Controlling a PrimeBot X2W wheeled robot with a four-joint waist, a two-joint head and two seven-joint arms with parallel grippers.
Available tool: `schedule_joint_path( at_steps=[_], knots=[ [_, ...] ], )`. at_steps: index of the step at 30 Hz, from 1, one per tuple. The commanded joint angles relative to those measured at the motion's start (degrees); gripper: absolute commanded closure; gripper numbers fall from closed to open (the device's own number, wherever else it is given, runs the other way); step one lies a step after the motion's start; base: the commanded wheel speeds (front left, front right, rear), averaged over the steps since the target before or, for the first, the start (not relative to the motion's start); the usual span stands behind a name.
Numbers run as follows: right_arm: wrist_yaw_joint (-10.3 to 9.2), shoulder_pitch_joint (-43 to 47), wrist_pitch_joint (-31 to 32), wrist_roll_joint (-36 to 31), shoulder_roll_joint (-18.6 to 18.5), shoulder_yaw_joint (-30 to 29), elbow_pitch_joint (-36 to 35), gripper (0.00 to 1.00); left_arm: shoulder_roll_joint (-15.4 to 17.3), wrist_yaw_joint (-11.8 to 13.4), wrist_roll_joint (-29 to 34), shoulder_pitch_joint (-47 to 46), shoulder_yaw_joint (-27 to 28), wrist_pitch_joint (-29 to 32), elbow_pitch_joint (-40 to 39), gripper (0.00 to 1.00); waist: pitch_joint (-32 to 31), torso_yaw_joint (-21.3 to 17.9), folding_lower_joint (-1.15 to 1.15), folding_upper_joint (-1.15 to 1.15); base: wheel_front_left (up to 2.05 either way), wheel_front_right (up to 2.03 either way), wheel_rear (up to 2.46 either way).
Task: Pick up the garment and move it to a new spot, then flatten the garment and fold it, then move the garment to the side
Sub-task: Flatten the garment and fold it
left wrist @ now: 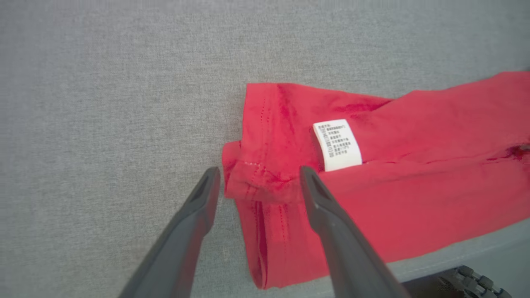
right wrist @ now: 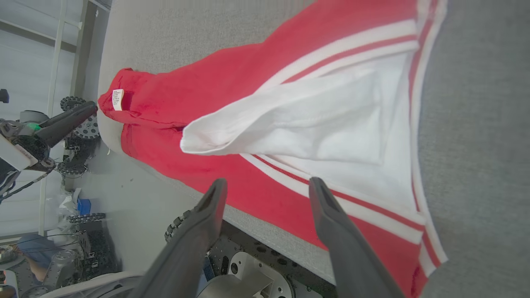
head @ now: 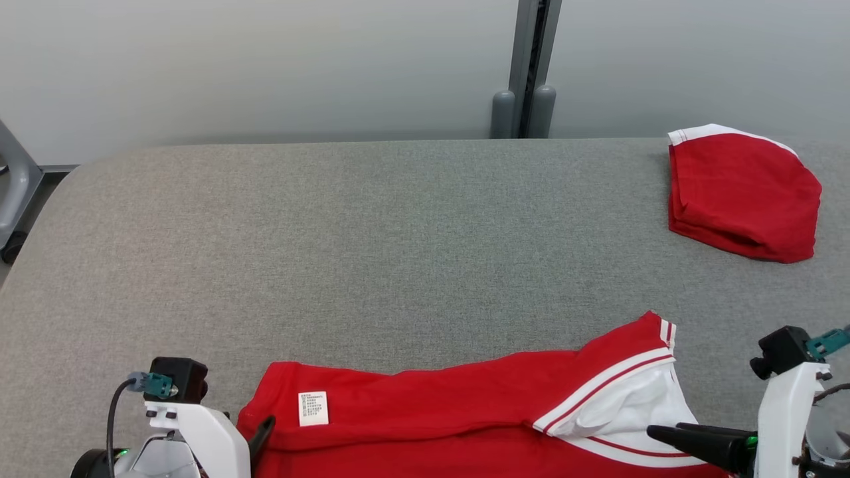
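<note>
surface (head: 398,219): grey woven fabric, rounded corner | wall (head: 265,60): pale grey panels | post (head: 534,53): dark vertical, behind far edge | light: soft, even

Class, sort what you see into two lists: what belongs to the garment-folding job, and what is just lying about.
In the job: red-and-white garment, left tool, right tool, grey table.
Lying about: folded red bundle at far right, grey post behind.

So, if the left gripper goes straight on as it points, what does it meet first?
Probably the red garment: its folded corner lies inside the open left gripper, though depth is unclear.
</note>
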Motion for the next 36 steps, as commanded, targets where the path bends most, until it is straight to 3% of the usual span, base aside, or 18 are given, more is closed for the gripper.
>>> schedule_joint_path(
  at_steps=[1,9,17,27,36],
  knots=[
    [0.02,0.7,-0.9,0.4,-0.8,-0.4,-0.6,0.0,0.6,0.6,0.2,0.7,0.6,-0.5,-0.5,0.0,-0.2,-0.2,0.0,0.0,0.0,0.0,0.0],
    [0.02,1.0,-13.6,-1.8,-0.9,-5.9,-1.9,0.0,0.3,3.7,2.6,2.0,3.6,-8.3,-4.4,0.0,-0.5,-0.2,0.0,0.0,0.0,0.0,0.0],
    [0.03,1.7,-23.8,-6.5,1.9,-9.9,5.6,0.0,-3.7,3.6,5.8,2.4,5.1,-17.8,-3.7,0.0,-0.1,1.2,0.0,0.0,0.0,0.0,0.0],
    [0.02,5.2,-31.0,-9.6,7.5,-12.2,15.2,0.0,-8.2,2.1,6.4,4.4,7.0,-27.2,0.9,0.0,0.0,2.3,0.0,0.0,0.0,0.0,0.0],
    [0.02,8.5,-31.3,-11.4,11.6,-11.4,19.4,0.0,-10.1,0.8,6.9,4.4,8.3,-30.3,3.0,0.0,0.8,2.9,0.0,0.0,0.0,0.0,0.0]
  ],
)
